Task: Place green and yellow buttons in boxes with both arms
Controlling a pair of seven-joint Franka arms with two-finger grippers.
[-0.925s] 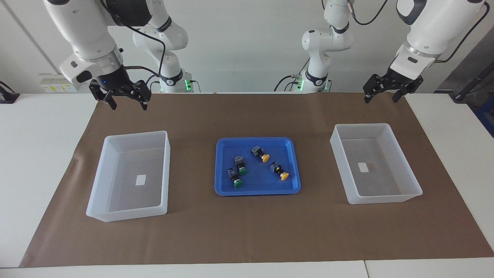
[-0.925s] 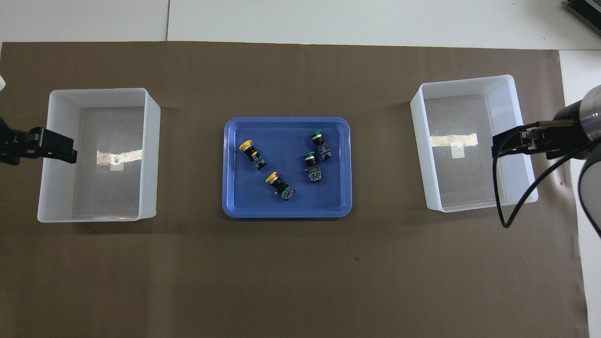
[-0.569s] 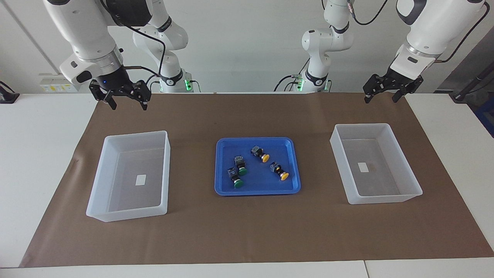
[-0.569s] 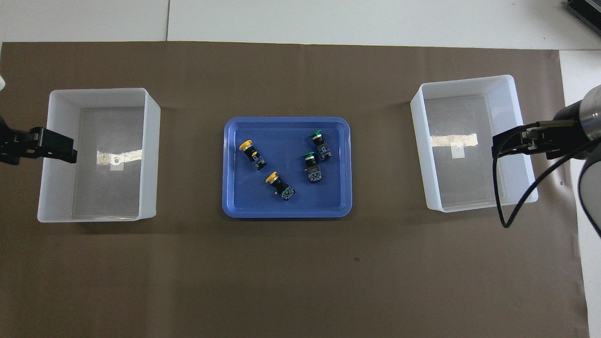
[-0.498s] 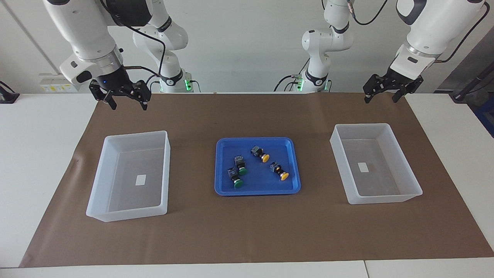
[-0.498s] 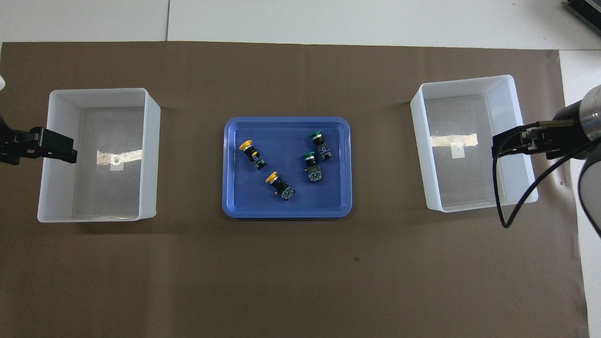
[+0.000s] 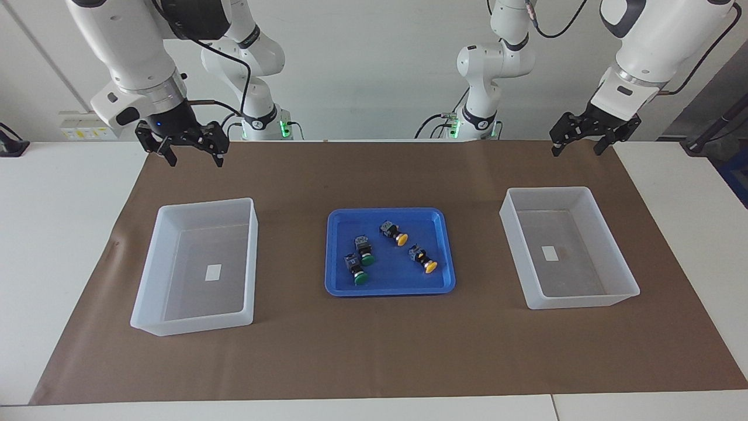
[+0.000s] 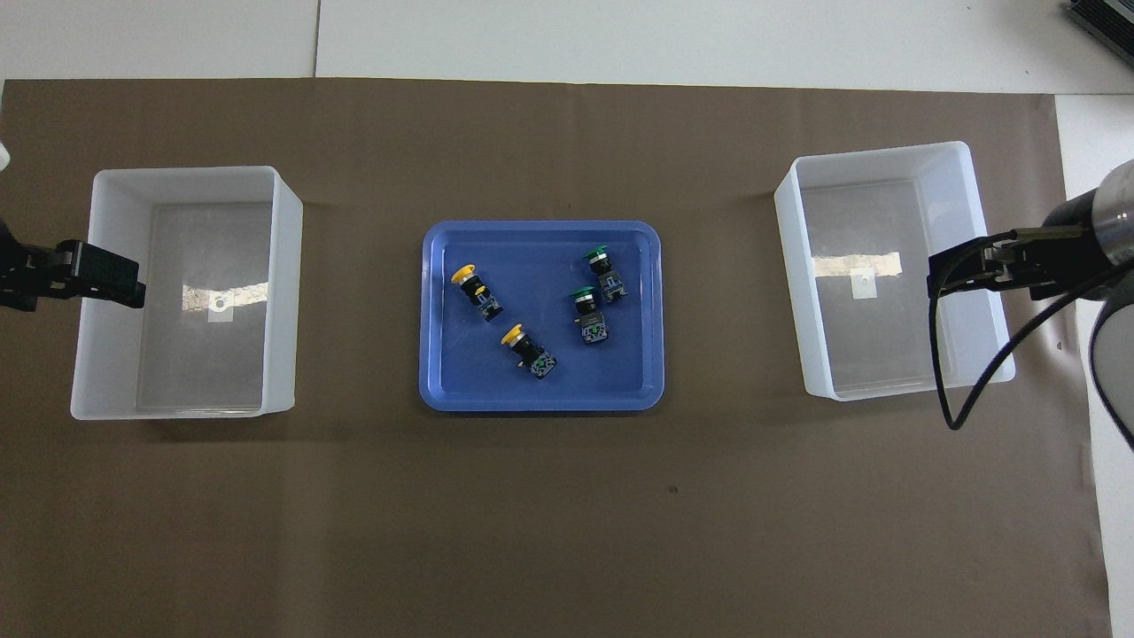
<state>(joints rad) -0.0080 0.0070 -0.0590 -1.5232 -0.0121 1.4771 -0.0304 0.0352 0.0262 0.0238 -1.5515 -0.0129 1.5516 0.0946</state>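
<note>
Two green buttons (image 7: 363, 250) (image 7: 355, 270) and two yellow buttons (image 7: 394, 232) (image 7: 423, 259) lie on their sides in the blue tray (image 7: 391, 278). In the overhead view the green ones (image 8: 604, 270) (image 8: 588, 316) lie toward the right arm's end and the yellow ones (image 8: 476, 291) (image 8: 527, 348) toward the left arm's. One white box (image 7: 204, 204) stands at the right arm's end and the other box (image 7: 549, 190) at the left arm's; both hold only a label. My right gripper (image 7: 195, 159) and left gripper (image 7: 575, 150) hang open and empty, raised over the mat by their boxes.
A brown mat (image 7: 374, 351) covers the table under the tray and boxes. In the overhead view the left gripper (image 8: 115, 276) and right gripper (image 8: 952, 275) overlap the outer walls of the boxes (image 8: 186, 171) (image 8: 873, 155). A cable loops below the right gripper.
</note>
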